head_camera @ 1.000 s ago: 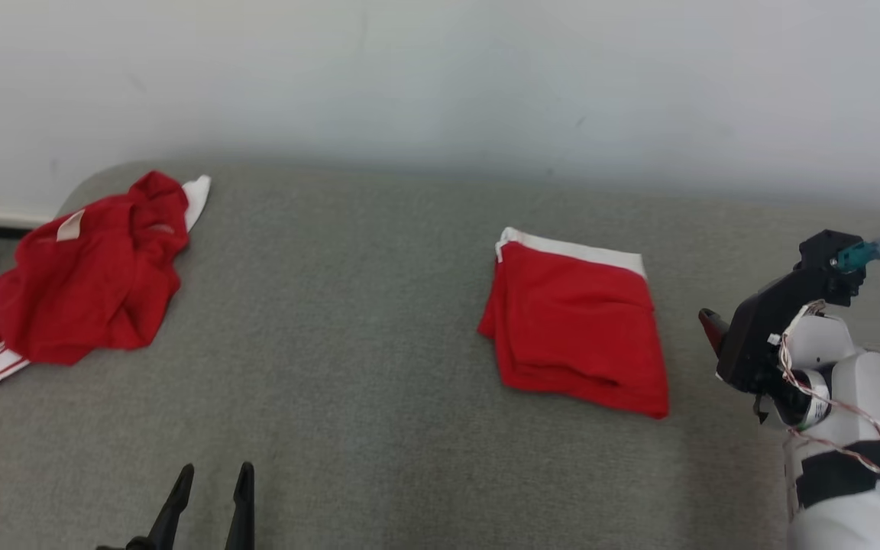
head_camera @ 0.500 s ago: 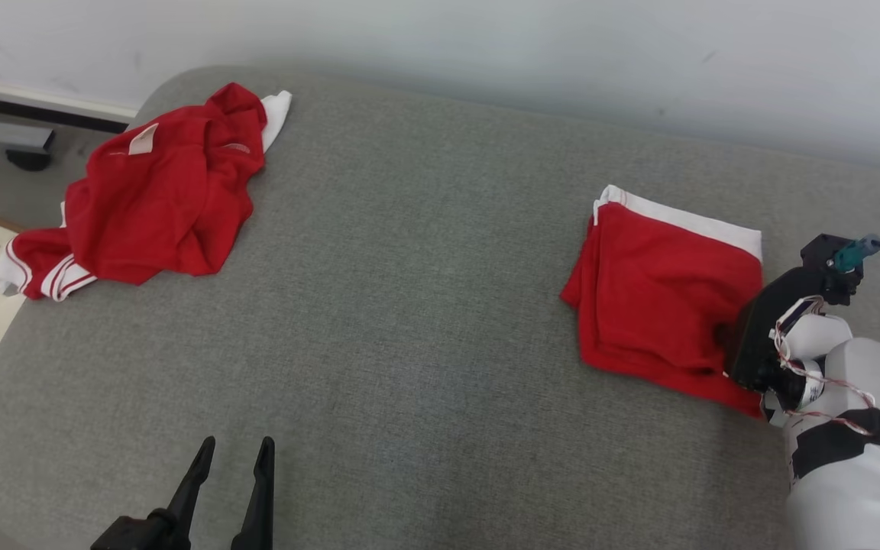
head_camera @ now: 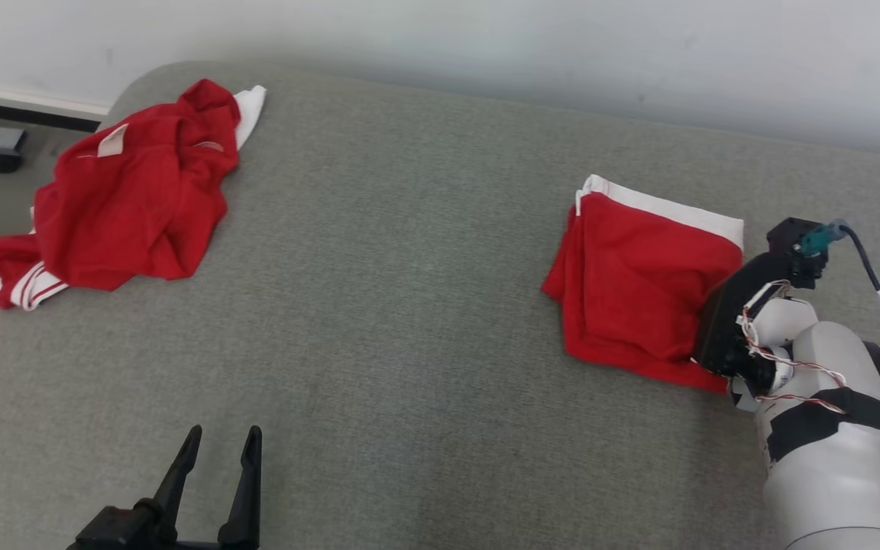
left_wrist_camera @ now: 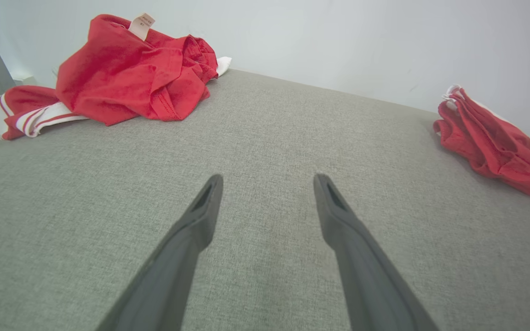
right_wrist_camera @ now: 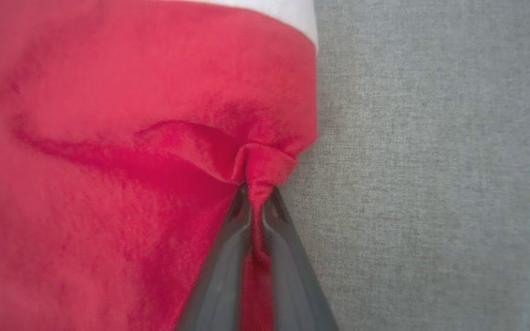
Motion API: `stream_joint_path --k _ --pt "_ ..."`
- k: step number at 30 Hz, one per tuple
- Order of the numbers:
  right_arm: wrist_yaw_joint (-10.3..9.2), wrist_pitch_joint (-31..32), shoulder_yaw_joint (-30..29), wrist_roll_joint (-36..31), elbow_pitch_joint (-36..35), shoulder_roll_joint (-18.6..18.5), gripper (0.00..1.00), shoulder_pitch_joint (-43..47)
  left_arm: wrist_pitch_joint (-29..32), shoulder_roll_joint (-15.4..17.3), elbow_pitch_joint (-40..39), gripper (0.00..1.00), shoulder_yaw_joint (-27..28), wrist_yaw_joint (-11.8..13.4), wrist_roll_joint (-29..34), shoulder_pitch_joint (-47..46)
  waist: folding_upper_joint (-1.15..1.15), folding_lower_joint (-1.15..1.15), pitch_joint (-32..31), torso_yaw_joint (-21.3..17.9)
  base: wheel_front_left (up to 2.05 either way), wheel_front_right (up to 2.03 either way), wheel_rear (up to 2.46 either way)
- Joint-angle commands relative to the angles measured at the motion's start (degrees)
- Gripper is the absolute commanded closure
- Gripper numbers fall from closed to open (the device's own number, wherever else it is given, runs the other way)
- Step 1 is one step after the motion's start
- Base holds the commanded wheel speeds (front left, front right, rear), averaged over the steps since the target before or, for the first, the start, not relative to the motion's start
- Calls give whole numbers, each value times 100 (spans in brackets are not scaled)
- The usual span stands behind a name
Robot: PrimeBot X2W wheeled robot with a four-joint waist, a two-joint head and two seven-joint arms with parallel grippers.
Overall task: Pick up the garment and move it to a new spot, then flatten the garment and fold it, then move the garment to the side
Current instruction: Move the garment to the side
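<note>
Obs: right tool (right_wrist_camera: 256, 196) pinching edge of folded garment (head_camera: 638, 283); left tool (head_camera: 215, 458) spread, idle. Lift low, carry slowly sideways so layers don't slip apart

folded red cloth garment (head_camera: 638, 290): solid red, with one white band along its far edge
crumpled red cloth garment (head_camera: 134, 198): same red; white piece at the far end; white cuffs with thin red stripes; pale beige tag
grey woven fabric surface (head_camera: 409, 328): even mid grey, fine flecked weave, no print
wall (head_camera: 486, 38): plain pale grey-white
left gripper (head_camera: 224, 431): near-black
right gripper (right_wrist_camera: 256, 191): dark grey
right forearm (head_camera: 829, 359): pale grey shell, black band, red and white wires, teal plug
</note>
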Motion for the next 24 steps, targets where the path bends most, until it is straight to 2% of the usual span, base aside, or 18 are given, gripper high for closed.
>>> stream_joint_path --k 1,7,9,17,18,24 --pt "-13 7 70 41 41 -16 100 142 -19 21 -37 0 23 0 -10 -45 0 0 -4 -233 0 0 0" --pt "-14 75 735 107 -342 -474 100 398 -20 75 -104 0 111 -12 13 -35 0 0 -22 -698 0 0 0" --pt "-13 128 974 150 -601 -727 100 531 -20 86 -126 0 126 -15 26 -10 0 0 -8 -850 0 0 0" --pt "-13 397 1624 151 -1595 -2082 100 1243 -21 117 -272 0 97 -27 49 -155 0 0 246 -1196 0 0 0" --pt "-13 397 1624 151 -1595 -2082 100 1243 -21 117 -272 0 97 -27 49 -155 0 0 246 -1196 0 0 0" --pt "-13 20 1779 -63 -1956 -3123 100 1594 -21 210 -339 0 36 -43 -8 -277 0 0 496 -1212 0 0 0"
